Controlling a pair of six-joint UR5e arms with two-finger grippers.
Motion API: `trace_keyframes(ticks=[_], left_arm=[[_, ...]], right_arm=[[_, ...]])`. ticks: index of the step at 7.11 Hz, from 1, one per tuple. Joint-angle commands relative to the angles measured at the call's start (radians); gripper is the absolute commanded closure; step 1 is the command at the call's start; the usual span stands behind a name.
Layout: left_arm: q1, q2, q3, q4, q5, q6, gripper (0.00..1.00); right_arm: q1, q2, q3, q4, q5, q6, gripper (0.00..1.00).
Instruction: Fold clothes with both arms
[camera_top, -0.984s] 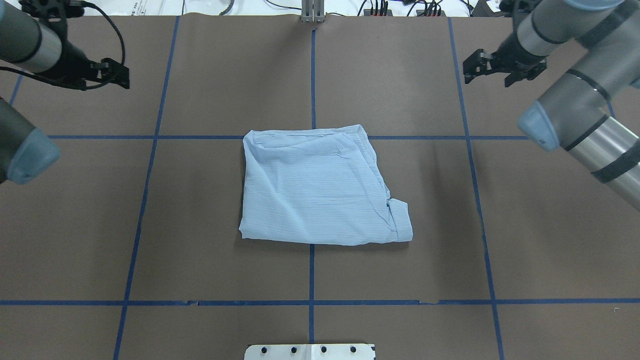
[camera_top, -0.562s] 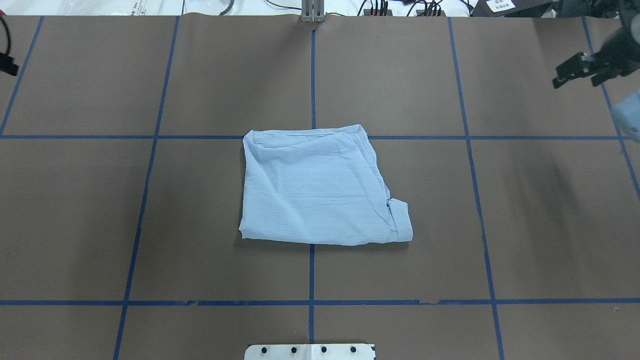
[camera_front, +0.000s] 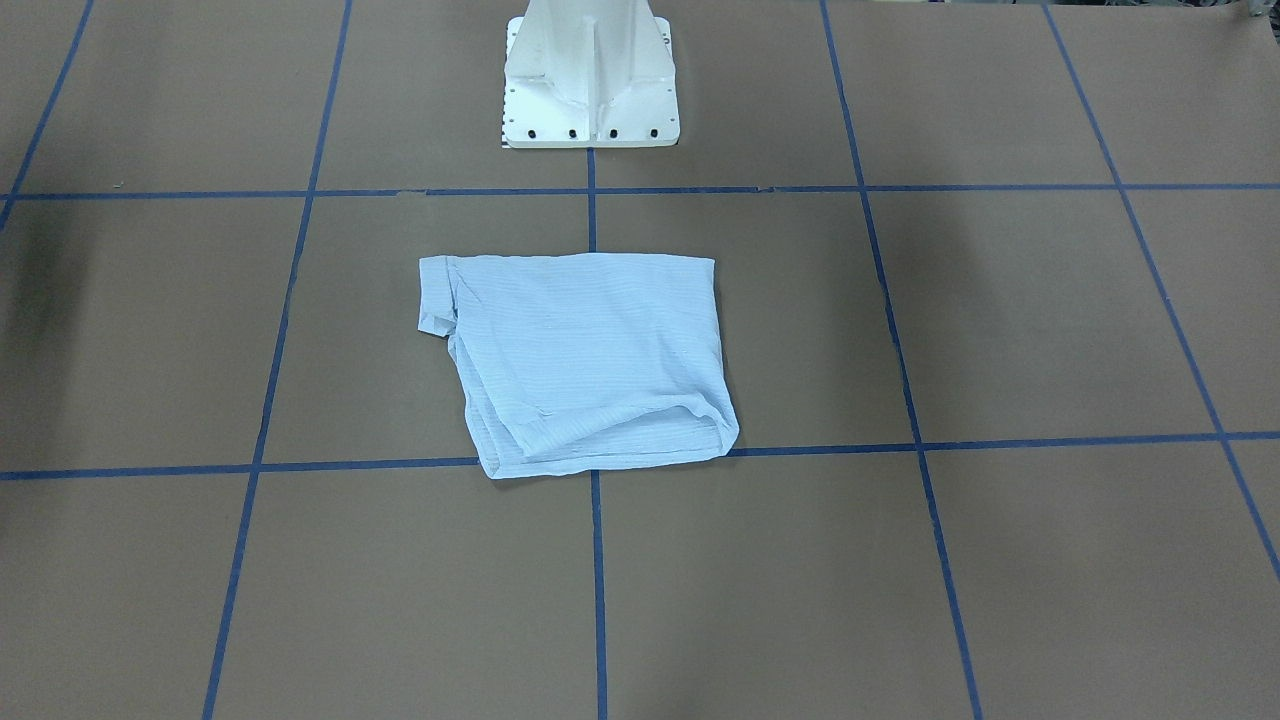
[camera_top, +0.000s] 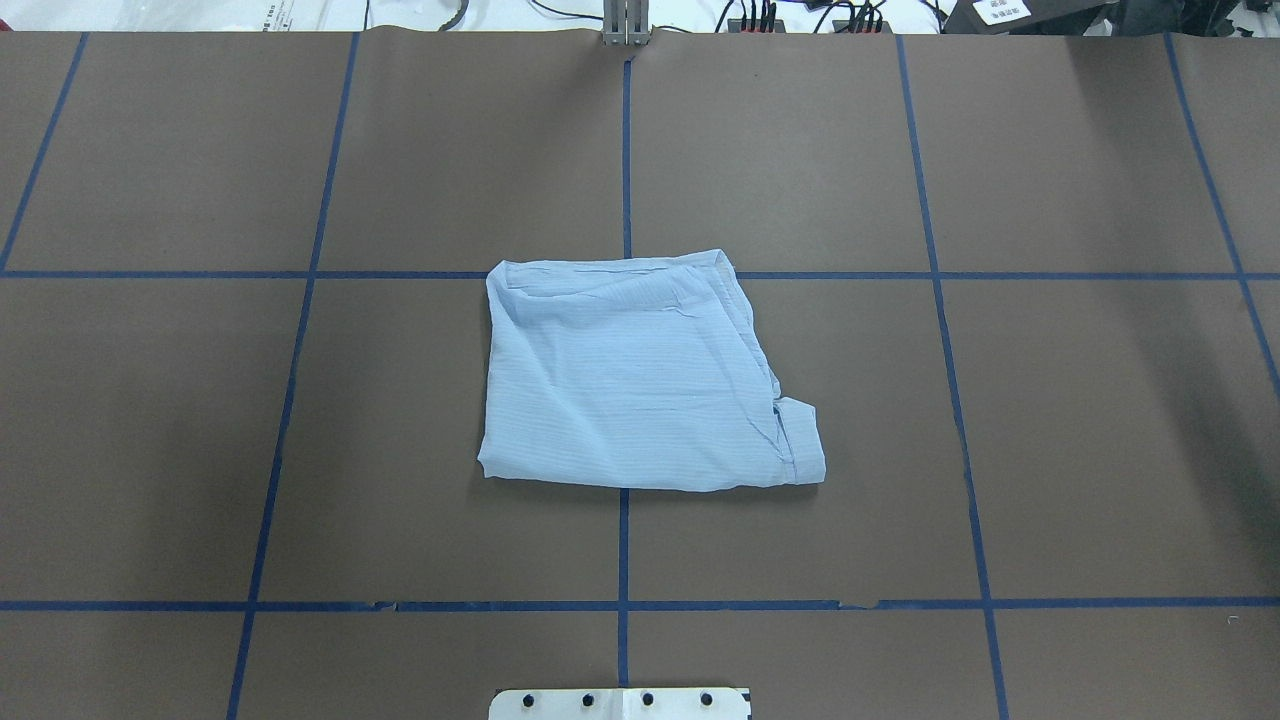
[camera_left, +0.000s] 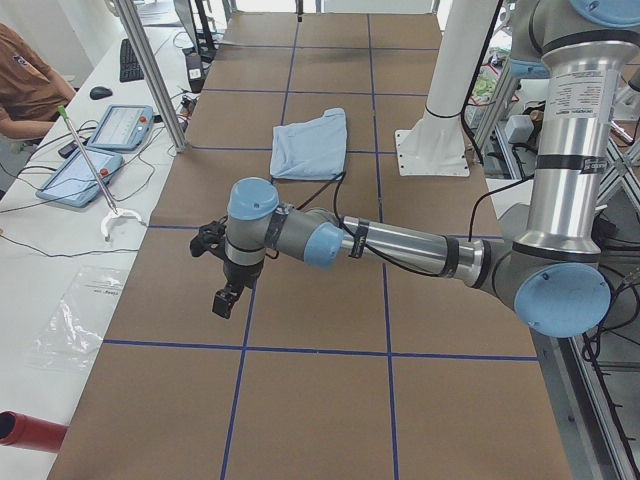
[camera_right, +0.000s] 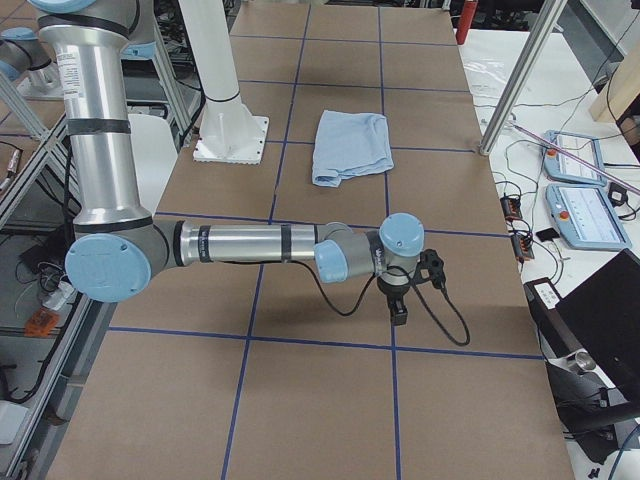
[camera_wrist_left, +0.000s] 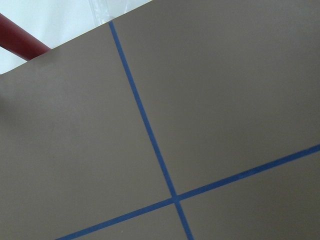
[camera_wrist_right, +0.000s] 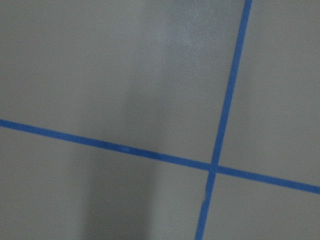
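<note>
Grippers: black clawed left gripper (camera_left: 224, 300) and right gripper (camera_right: 399, 313), both well apart from the folded light blue striped shirt (camera_top: 640, 380), too small to tell their opening.
Stand: white pedestal stand (camera_top: 620, 704), cut off at the edge.

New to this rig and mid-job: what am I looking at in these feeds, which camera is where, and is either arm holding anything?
One robot: two grey arms on either side of a white pedestal, at a brown table marked with blue tape. Two cameras look down on the table, one from behind the robot, one facing it. Two side cameras look along it from each end: the left arm is the near one in one, the right arm in the other. Two wrist cameras show mostly table surface and tape. The light blue shirt lies folded mid-table; neither arm touches it. Each arm reaches over its end of the table. Nothing shows in their jaws; open or shut, I cannot tell.
</note>
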Motion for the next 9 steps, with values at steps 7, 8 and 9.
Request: trace_keyframes(ticks=[7,8,9], left_arm=[[-0.011,0.049,-0.036,0.227,-0.071,0.002,0.01],[-0.011,0.055,-0.035,0.231,-0.072,0.01,0.01],[-0.011,0.058,-0.006,0.217,-0.074,0.02,0.01]], right_arm=[[0.103,-0.079,0.074,-0.176,-0.005,-0.024,0.0],[0.132,-0.079,0.141,-0.276,-0.005,-0.028,0.0],[0.174,-0.079,0.184,-0.348,-0.004,-0.043,0.0]])
